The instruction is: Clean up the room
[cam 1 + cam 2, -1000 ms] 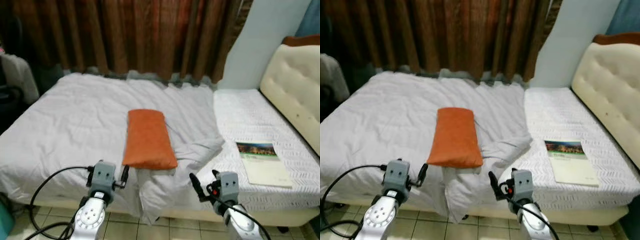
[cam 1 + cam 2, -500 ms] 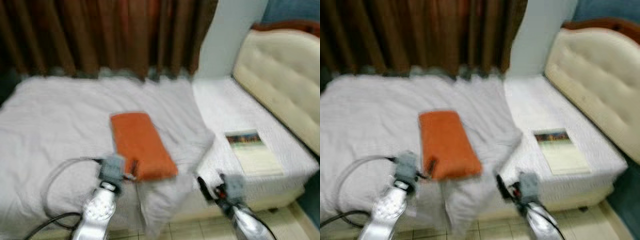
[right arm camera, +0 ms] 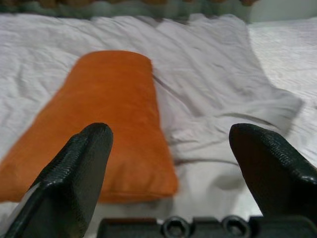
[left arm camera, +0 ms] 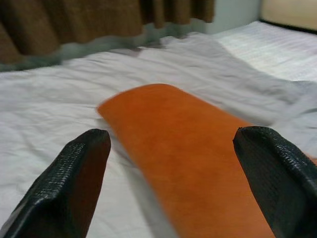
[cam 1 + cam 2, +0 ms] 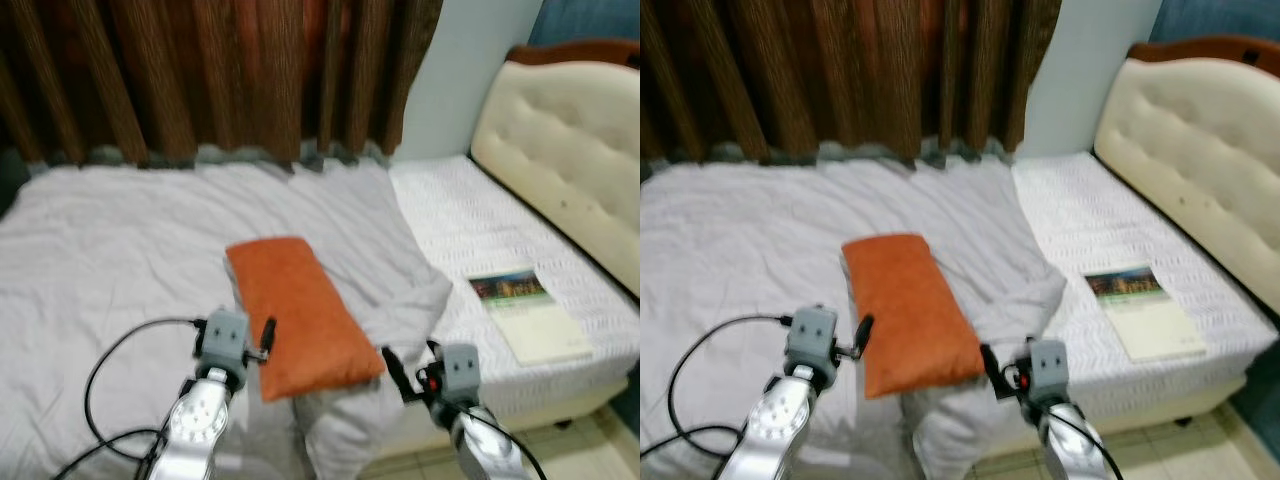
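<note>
Orange pillow [image 5: 300,315]: on bed [image 5: 100,240], long axis running away from me. My left claw [image 4: 168,173] nearer, fingers apart; right claw [image 3: 173,168] likewise apart, beside its near corner.

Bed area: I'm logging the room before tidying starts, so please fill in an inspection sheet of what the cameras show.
Surface: bed with a rumpled grey blanket; white sheet bare on the headboard side.
Job's things: orange pillow lying flat mid-bed; booklet flat on the white sheet.
Clutter: nothing seen beyond those.
Grippers: left hand open, poised before the pillow without touching it; right hand open, near the pillow's end and the blanket fold.
Cables: black cable looping from the left wrist.
Surroundings: brown curtains, cream tufted headboard, tiled floor.
</note>
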Tool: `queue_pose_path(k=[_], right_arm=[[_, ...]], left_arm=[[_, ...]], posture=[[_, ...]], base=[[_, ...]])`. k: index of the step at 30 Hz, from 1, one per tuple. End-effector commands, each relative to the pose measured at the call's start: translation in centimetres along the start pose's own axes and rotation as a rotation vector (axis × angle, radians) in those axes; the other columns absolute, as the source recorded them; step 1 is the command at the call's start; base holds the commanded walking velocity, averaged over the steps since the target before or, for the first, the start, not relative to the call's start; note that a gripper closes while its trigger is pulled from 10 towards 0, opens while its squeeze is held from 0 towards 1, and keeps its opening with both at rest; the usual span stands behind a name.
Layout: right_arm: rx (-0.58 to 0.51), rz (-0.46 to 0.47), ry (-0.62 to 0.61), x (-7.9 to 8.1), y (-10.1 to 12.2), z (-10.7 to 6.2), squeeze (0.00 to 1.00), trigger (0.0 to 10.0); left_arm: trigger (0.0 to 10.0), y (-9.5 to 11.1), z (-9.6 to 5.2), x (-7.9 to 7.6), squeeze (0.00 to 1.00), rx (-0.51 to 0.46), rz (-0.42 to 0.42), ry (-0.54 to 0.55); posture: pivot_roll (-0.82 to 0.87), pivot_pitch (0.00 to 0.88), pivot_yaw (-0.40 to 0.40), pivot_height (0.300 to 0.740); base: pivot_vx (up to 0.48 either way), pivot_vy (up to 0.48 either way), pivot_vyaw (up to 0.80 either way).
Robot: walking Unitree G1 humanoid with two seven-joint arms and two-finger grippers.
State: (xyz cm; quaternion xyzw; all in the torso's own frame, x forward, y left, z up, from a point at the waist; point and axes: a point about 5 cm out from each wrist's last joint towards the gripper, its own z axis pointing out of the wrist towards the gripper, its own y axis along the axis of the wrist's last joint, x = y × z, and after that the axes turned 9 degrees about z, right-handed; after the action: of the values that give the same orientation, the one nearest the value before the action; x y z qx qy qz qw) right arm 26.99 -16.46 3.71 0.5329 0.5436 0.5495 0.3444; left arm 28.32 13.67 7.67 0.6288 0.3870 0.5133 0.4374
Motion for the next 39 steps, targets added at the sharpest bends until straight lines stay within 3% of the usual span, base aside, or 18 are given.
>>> queue_pose_path(k=[1, 20, 23, 39], right_arm=[[-0.001, -0.007, 0.01, 0.04, 0.17, 0.05, 0.0, 10.0], [0.018, -0.017, 0.034, 0.2, 0.02, 0.09, 0.0, 10.0], [0.018, -0.01, 0.036, 0.25, 0.01, 0.09, 0.0, 10.0], [0.023, -0.011, 0.053, 0.43, 0.01, 0.32, 0.0, 10.0]], left_arm=[[10.0, -0.19, -0.11, 0.42, 0.0, 0.013, 0.004, 0.021], [10.0, -0.72, -0.26, 0.6, 0.0, 0.038, 0.023, 0.048], [10.0, -0.66, -0.22, 0.57, 0.0, 0.041, 0.063, 0.044], [10.0, -0.83, 0.13, 1.01, 0.0, 0.049, 0.024, 0.059]], posture=[[0.07, 0.037, -0.081, 0.74], [0.07, 0.047, -0.083, 0.74], [0.07, 0.047, -0.084, 0.74], [0.08, 0.031, -0.082, 0.74]], base=[[0.371, -0.3, 0.0], [0.37, -0.301, 0.47], [0.0, 0.0, 0.0], [0.347, 0.285, 0.0]])
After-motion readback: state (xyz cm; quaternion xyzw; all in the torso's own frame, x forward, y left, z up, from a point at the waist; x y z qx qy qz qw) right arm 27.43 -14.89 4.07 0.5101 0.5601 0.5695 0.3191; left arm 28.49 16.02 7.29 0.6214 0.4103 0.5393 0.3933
